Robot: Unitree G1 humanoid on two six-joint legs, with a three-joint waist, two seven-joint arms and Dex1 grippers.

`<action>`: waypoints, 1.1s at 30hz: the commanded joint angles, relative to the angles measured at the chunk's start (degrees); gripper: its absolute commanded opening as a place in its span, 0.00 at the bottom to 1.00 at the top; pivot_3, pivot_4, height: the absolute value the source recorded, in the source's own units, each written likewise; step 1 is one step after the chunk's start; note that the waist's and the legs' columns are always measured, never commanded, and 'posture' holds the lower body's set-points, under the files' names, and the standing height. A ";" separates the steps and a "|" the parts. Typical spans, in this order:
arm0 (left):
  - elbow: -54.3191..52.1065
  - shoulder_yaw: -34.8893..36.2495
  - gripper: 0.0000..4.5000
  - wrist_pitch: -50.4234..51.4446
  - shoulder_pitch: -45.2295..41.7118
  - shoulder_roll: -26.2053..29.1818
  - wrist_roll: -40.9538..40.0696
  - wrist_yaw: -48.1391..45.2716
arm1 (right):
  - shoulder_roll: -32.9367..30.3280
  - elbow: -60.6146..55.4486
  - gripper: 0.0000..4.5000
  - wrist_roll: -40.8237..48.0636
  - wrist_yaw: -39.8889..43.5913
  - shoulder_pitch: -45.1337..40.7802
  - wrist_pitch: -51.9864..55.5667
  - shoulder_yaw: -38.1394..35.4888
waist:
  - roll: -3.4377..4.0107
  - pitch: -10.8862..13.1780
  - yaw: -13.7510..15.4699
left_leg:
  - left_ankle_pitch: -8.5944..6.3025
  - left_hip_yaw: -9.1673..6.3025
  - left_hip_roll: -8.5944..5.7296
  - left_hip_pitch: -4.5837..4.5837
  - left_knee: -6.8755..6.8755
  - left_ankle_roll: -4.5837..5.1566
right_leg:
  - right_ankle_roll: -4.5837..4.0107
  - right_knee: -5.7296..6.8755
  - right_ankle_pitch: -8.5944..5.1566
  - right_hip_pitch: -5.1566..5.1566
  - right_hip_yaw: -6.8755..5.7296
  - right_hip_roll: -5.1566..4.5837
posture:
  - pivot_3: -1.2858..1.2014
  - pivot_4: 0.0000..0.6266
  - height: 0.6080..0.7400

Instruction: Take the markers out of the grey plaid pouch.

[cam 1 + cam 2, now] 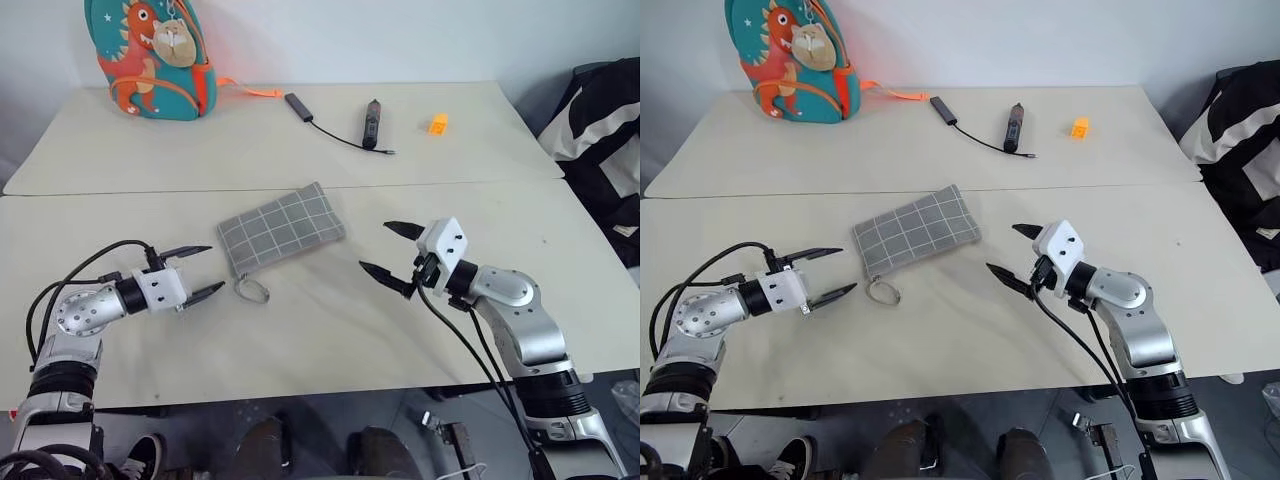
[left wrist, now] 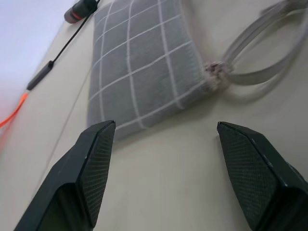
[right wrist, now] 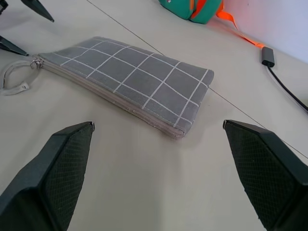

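Two grippers, both open, flank the pouch

Both pairs of black fingers stand spread and hold nothing. Over on the robot's left, the left gripper [image 1: 198, 271] points in toward the middle of the table, one finger [image 2: 91, 163] higher than the other, tips close to the loop pull [image 1: 252, 290] at the pouch's near corner but not touching it. Across from it, the right gripper [image 1: 388, 251] points the other way, fingers [image 3: 57, 168] wider parted, hanging above bare tabletop just beside the pouch's far end.

Between them lies the grey plaid pouch [image 1: 281, 229], flat on the pale table [image 1: 330, 330], set at a slant, its zipper running along the near long edge and looking closed. No marker is out on the table that I can make out.

Further back, things are well apart from the action: a teal dinosaur backpack [image 1: 150, 55] stands at the far left edge, a dark stick [image 1: 372, 122] with a thin black cable [image 1: 330, 132] lies mid-table, and a small orange block [image 1: 438, 124] sits to its right.
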 commanded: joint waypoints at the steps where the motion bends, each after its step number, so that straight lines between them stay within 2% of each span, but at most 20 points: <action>1: 2.18 -1.83 0.80 -1.59 -1.51 -0.64 3.19 3.85 | 0.05 -2.13 1.00 0.32 -0.52 -0.06 -0.63 -0.93 | 0.00 0.00 0.11 | 0.00 0.00 0.00 0.00 0.02 0.01 | 0.00 0.01 0.00 0.00 0.00 0.00 | 0.52 0.24 1.00; 24: 9.69 -11.98 0.80 -5.83 -8.29 -3.89 7.24 3.90 | 0.07 -1.87 1.00 -0.31 -2.33 -0.66 -0.32 -1.28 | 0.01 -0.01 1.32 | 0.03 -0.01 -0.08 0.00 0.16 0.07 | 0.05 0.08 0.02 0.04 -0.03 -0.04 | 0.52 0.24 1.00; 29: 9.68 -11.30 0.80 -5.46 -7.94 -3.96 6.45 4.82 | 5.57 3.00 1.00 -3.21 -8.40 -5.66 -1.18 0.32 | 0.02 -0.01 1.17 | 0.04 -0.01 -0.07 0.01 0.18 0.06 | 0.05 0.11 0.02 0.04 -0.03 -0.03 | 0.52 0.24 1.00; 32: 9.50 -11.01 0.81 -5.73 -7.29 -3.53 6.08 4.96 | 10.88 8.60 0.87 -5.45 -11.34 -9.81 -2.32 2.38 | 0.03 -0.02 1.03 | 0.07 -0.02 -0.06 0.02 0.22 0.04 | 0.04 0.19 0.02 0.03 -0.03 -0.02 | 0.52 0.24 1.00; 33: 9.55 -10.94 0.81 -5.75 -7.16 -3.41 6.07 5.06 | 11.80 10.11 0.78 -6.72 -11.77 -10.74 -3.10 3.33 | 0.04 -0.03 1.04 | 0.07 -0.03 -0.07 0.02 0.21 0.04 | 0.05 0.21 0.02 0.02 -0.04 -0.03 | 0.52 0.24 1.00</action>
